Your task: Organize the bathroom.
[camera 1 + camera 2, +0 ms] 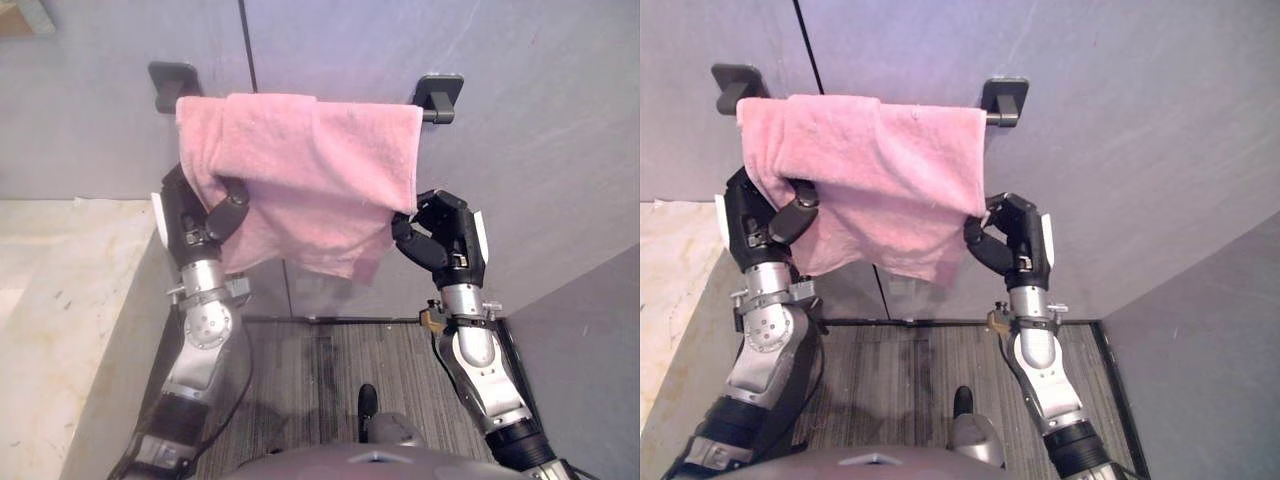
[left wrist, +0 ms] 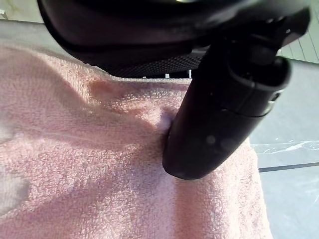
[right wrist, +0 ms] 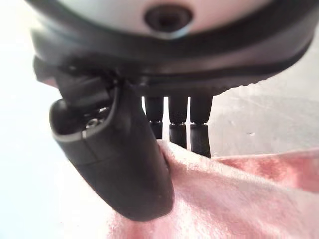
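A pink towel [image 1: 310, 170] hangs folded over a black wall bar, whose end brackets [image 1: 440, 97] stick out on either side. My left hand [image 1: 190, 225] grips the towel's lower left part. Its thumb [image 2: 219, 114] presses on the front of the cloth [image 2: 75, 164], and its fingers are hidden behind. My right hand [image 1: 455, 240] is at the towel's lower right edge. There the cloth [image 3: 224, 199] passes between the thumb [image 3: 114, 159] and the fingers [image 3: 199, 129] behind it.
The bar is fixed to a grey panelled wall with a dark vertical seam [image 1: 247, 45]. A pale beige ledge [image 1: 50, 300] runs along the left. A grey partition [image 1: 590, 350] closes the right side. Striped grey flooring [image 1: 330, 380] lies below.
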Robot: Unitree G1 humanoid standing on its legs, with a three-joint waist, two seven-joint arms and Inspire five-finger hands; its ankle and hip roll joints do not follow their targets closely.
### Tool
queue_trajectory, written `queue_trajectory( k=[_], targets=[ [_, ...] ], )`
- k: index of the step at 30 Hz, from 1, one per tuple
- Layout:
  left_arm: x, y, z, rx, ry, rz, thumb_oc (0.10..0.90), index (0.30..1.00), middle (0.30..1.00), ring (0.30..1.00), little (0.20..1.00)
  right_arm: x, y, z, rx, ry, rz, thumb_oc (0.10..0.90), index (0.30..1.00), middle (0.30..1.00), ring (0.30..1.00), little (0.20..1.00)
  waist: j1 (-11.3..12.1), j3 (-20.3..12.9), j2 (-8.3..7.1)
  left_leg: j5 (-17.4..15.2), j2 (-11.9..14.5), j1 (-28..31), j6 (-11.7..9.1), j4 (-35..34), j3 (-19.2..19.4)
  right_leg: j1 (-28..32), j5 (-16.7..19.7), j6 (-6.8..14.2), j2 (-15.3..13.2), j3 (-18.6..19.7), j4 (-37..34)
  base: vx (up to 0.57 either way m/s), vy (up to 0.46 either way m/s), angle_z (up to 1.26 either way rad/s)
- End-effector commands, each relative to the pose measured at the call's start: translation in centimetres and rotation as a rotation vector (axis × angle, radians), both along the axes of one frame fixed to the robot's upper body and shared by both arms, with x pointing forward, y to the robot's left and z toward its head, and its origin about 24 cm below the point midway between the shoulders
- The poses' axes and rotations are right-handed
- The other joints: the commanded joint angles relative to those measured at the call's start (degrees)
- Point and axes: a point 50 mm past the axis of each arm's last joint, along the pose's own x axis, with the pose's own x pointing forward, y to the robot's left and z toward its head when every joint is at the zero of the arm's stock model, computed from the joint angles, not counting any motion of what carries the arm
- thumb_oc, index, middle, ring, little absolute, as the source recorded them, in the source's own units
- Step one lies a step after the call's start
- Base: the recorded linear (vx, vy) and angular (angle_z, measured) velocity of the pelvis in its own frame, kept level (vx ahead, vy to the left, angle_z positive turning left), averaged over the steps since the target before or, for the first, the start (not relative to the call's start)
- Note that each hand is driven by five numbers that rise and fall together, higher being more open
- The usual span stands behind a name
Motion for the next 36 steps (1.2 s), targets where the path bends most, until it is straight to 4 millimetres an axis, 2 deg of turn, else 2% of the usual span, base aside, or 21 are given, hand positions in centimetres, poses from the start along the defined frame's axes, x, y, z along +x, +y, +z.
queue_trajectory(
  k=[1, 7, 8, 18, 19, 20, 21, 27, 36],
  targets=[
    [-1.2, 4.9, 1.9, -0.119, -0.146, 0.296, 0.4, 0.3, 0.3, 0.3, 0.3, 0.3, -4.8, 3.4, 0.156, -0.218, -0.332, 0.4, 0.3, 0.3, 0.3, 0.3, -0.12, -3.02, 0.95, -3.92, -4.48, -1.32, 4.9, 3.76, 0.21, -2.11, -10.57, 5.35, 3.35, 1.7, 6.81, 0.0, 0.0, 0.0],
    [-0.9, 4.8, 1.7, -0.102, -0.118, 0.269, 0.4, 0.3, 0.3, 0.3, 0.3, 0.3, -5.3, 3.3, 0.183, -0.21, -0.4, 0.4, 0.3, 0.3, 0.3, 0.3, -0.16, -3.16, 1.17, -3.93, -4.55, -1.37, 4.96, 3.89, 0.38, -1.78, -10.72, 5.18, 3.56, 1.93, 6.63, 0.0, 0.0, 0.0],
    [-0.9, 4.7, 1.7, -0.096, -0.111, 0.262, 0.435, 0.352, 0.352, 0.352, 0.352, 0.3, -5.3, 3.3, 0.18, -0.211, -0.411, 0.4, 0.3, 0.3, 0.3, 0.3, -0.15, -3.15, 1.23, -3.9, -4.57, -1.38, 4.98, 3.94, 0.39, -1.7, -10.72, 5.12, 3.58, 1.98, 6.59, 0.0, 0.0, 0.0],
    [-0.7, 4.7, 1.1, -0.1, -0.079, 0.269, 0.445, 0.368, 0.368, 0.368, 0.368, 0.2, -6.0, 3.1, 0.233, -0.214, -0.502, 0.4, 0.3, 0.3, 0.3, 0.3, -0.01, -3.4, 1.5, -3.72, -4.59, -1.35, 5.02, 3.75, 0.63, -1.35, -10.79, 5.03, 3.73, 2.02, 6.33, 0.0, 0.0, 0.0],
    [-0.6, 4.7, 1.1, -0.099, -0.07, 0.263, 0.478, 0.418, 0.418, 0.418, 0.418, 0.3, -6.0, 3.2, 0.232, -0.217, -0.491, 0.4, 0.3, 0.3, 0.3, 0.3, -0.04, -3.43, 1.53, -3.72, -4.62, -1.4, 5.03, 3.79, 0.6, -1.35, -10.84, 4.99, 3.81, 2.15, 6.34, 0.0, 0.0, 0.0],
    [-0.6, 4.7, 1.0, -0.098, -0.065, 0.257, 0.53, 0.495, 0.495, 0.495, 0.495, 0.3, -5.9, 3.2, 0.229, -0.216, -0.478, 0.4, 0.3, 0.3, 0.3, 0.3, -0.03, -3.43, 1.59, -3.71, -4.64, -1.44, 5.04, 3.77, 0.57, -1.32, -10.88, 4.97, 3.83, 2.15, 6.31, 0.0, 0.01, -0.05],
    [-0.5, 4.6, 1.0, -0.099, -0.055, 0.242, 0.8, 0.9, 0.9, 0.9, 0.9, 0.4, -5.8, 3.2, 0.222, -0.217, -0.465, 0.8, 0.9, 0.9, 0.9, 0.9, 0.02, -3.45, 1.64, -3.64, -4.65, -1.47, 5.03, 3.75, 0.59, -1.26, -10.88, 4.92, 3.84, 2.1, 6.23, 0.0, 0.009, -0.06],
    [-0.4, 4.6, 0.4, -0.071, -0.01, 0.198, 0.8, 0.9, 0.9, 0.9, 0.9, 0.5, -5.5, 3.1, 0.167, -0.213, -0.418, 0.8, 0.9, 0.9, 0.9, 0.9, 0.23, -3.67, 1.7, -3.51, -4.66, -1.76, 4.99, 3.83, 0.71, -1.0, -11.01, 4.87, 3.9, 2.16, 5.97, -0.01, 0.003, -0.03],
    [-0.7, 5.2, 0.0, -0.036, 0.017, 0.223, 0.8, 0.9, 0.9, 0.9, 0.9, 0.1, -6.1, 2.2, 0.133, -0.171, -0.42, 0.8, 0.9, 0.9, 0.9, 0.9, 0.01, -3.43, 1.52, -3.41, -4.67, -2.14, 4.92, 3.95, 0.92, -1.16, -10.68, 5.06, 3.81, 2.4, 5.71, -0.02, 0.001, -0.01]
  ],
)
